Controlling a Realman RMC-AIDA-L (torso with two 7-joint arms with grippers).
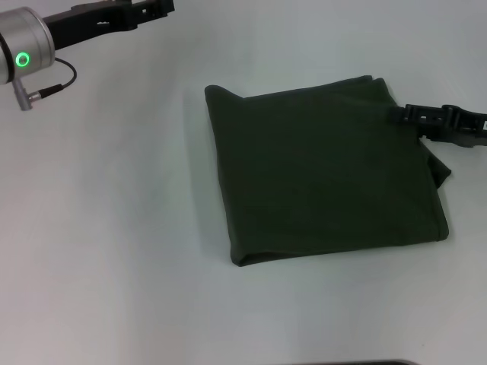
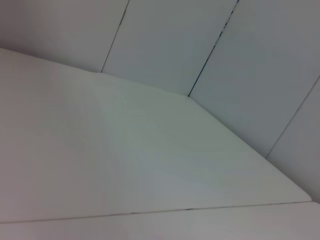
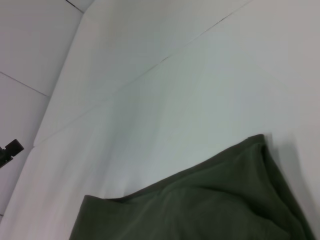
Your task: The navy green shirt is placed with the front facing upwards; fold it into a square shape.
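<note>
A navy green shirt (image 1: 327,171), folded into a rough square, lies flat on a white counter (image 1: 114,251). The right hand (image 1: 411,115) rests at its far right edge, grip unclear. The left hand (image 1: 156,7) hovers far left, grip unclear.

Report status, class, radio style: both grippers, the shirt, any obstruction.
Left gripper up at far left, off the cloth. Right gripper at navy green shirt's far right corner. Shirt folded roughly square, flat on table. Nothing in the way.
</note>
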